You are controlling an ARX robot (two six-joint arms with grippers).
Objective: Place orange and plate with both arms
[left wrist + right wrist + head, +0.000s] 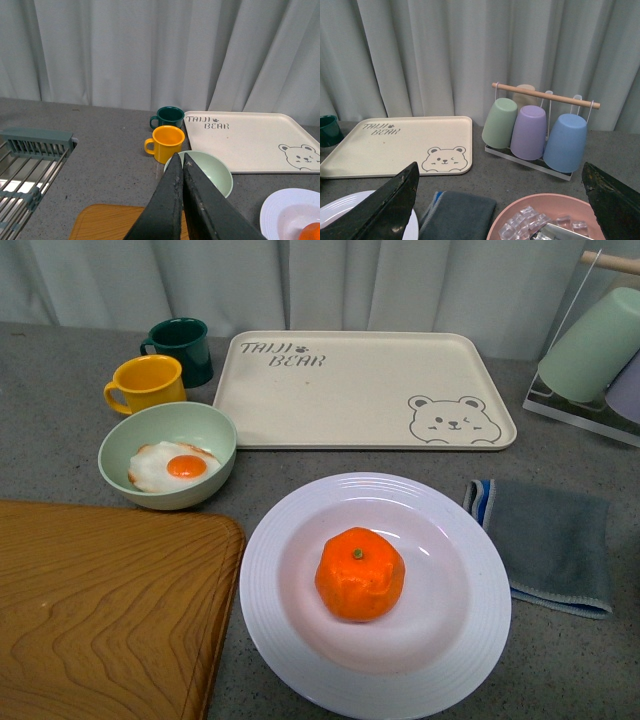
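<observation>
Item 1. Bright orange, lumpy-skinned mandarin-type orange (360, 574), green stem dot uppermost: seated in the well of item 2, roughly centred.

Item 2. Large round glossy white deep plate (470, 640) with wide ridged rim: laid flat on the grey counter, between a wooden board (100, 610) and a folded grey cloth (555, 540), with the beige rectangular bear tray (360, 390) behind it.

Item 3. Left gripper (182, 156): jaws pressed together, nothing held, raised above the board's far edge and a pale green bowl (215, 430) containing a fried egg.

Item 4. Right gripper (500, 165): jaws spread wide, nothing held, raised near the cloth.

Neither arm is seen in the front view.

Hazards, as judged:
- The orange is unrestrained; it could be rolled off if the plate is lifted or tilted unevenly.
- The glossy rim could be lost from a shallow pinch.
- The cloth, just beside the rim, could be caught and dragged.
- The bowl could be knocked during the left approach.
</observation>
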